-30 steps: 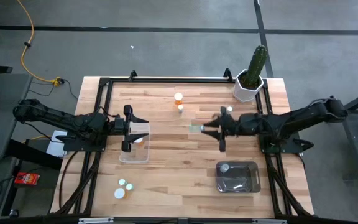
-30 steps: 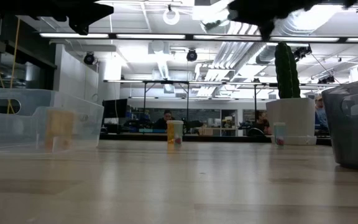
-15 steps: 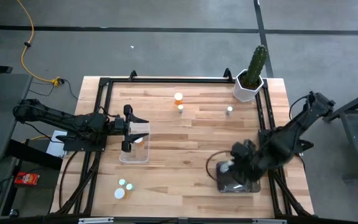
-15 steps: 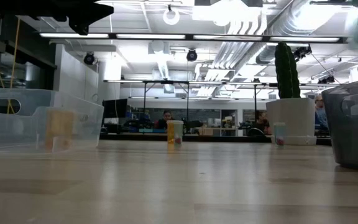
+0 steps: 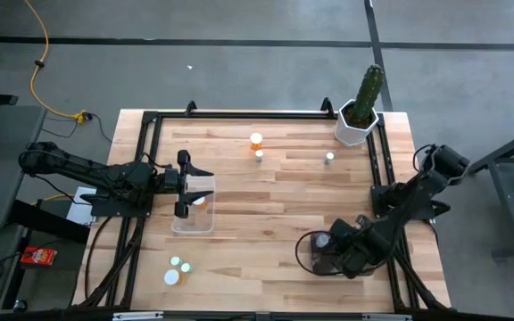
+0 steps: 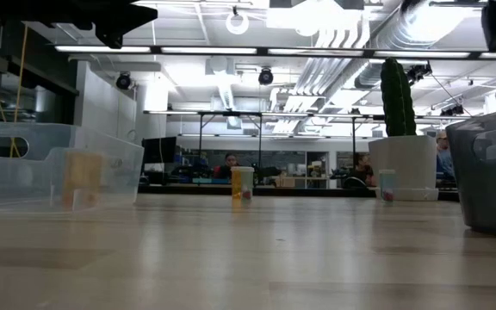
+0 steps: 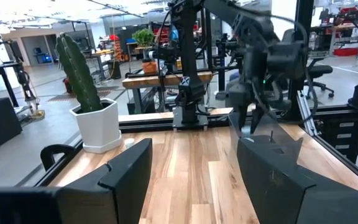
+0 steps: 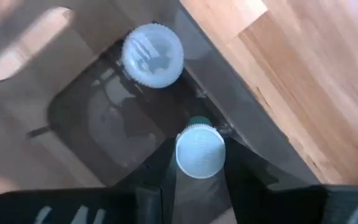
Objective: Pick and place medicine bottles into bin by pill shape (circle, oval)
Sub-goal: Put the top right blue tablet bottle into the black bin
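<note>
1. Right claw (image 8: 199, 180) hangs over the grey bin (image 5: 315, 265) at the counter's (image 5: 266, 214) near right; its arm covers most of the bin in the high view.
2. Right wrist view: the claw's fingers pinch a white-capped bottle (image 8: 199, 151) between them, cap toward the camera, held above the bin's floor near one wall.
3. A second capped bottle (image 8: 152, 54) already stands inside the grey bin, apart from the held one.
4. Left claw (image 5: 186, 185) waits above the clear bin (image 5: 194, 217) at the counter's left, fingers spread wide, nothing between them.
5. Inside the clear bin, one orange bottle (image 6: 82, 179) shows through the wall in the low view.
6. Far centre of the counter: an orange bottle (image 5: 255, 140) with a smaller white-capped bottle (image 5: 259, 155) just beside it.
7. One pale bottle (image 5: 329, 158) stands alone toward the far right, near the cactus pot (image 5: 358, 127) at the far right corner.
8. Near left corner: two pale bottles (image 5: 180, 264) close together, and a third (image 5: 170, 277) just beside them.
</note>
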You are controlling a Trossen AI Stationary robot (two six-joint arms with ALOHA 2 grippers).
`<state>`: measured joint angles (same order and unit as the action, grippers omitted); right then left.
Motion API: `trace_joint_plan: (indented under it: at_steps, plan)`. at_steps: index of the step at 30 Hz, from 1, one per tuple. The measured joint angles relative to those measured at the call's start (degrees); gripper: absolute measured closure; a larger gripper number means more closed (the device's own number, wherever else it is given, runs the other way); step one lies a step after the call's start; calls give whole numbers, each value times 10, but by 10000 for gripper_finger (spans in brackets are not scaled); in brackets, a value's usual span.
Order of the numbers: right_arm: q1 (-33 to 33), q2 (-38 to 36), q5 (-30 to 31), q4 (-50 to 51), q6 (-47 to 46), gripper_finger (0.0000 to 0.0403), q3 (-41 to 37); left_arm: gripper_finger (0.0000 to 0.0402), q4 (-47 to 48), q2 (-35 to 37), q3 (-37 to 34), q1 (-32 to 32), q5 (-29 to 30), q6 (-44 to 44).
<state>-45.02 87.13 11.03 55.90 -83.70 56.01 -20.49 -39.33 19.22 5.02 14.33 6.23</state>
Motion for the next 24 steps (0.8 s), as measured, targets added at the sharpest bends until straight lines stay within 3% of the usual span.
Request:
trace_joint_plan:
  at_steps: [9, 24]
  plan:
    - [8, -1, 33, -48, 6, 309, -27, 178, -2, 0, 0, 0, 0, 0]
    - [8, -20, 20, -30, 19, 294, -18, 178, -4, 0, 0, 0, 0, 0]
